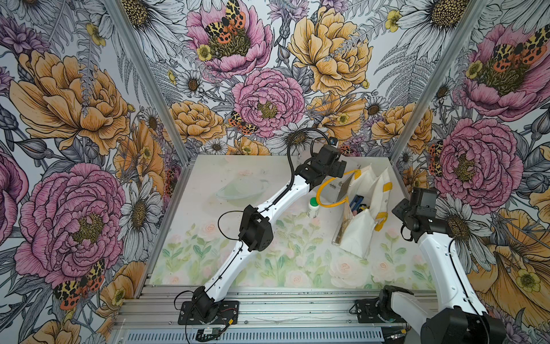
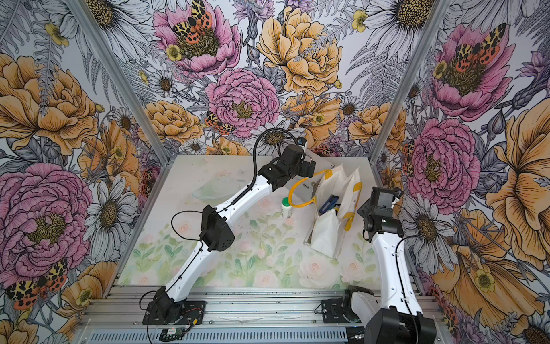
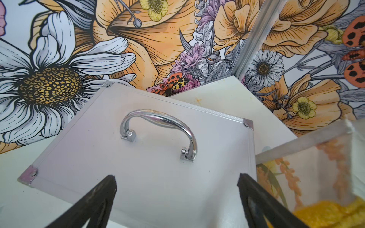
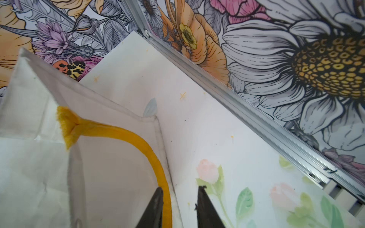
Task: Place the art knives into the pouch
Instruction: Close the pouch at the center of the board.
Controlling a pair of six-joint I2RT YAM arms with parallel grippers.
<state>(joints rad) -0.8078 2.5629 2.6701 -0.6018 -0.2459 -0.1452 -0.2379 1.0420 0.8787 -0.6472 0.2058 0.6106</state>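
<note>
Left claw hangs wide open over the case, right claw sits slightly parted and empty just beside the pouch handle, and the blue knife lies inside the pouch, between the claws.

The pouch, a white fabric bag far larger than the knife, stands upright at the far right of the tabletop with its mouth spread open. One yellow loop handle flops outward over the tabletop toward the middle. The other handle lies against the opposite outer wall. The art knife, slim, blue and black, lies inside the open mouth between the two walls.
</note>
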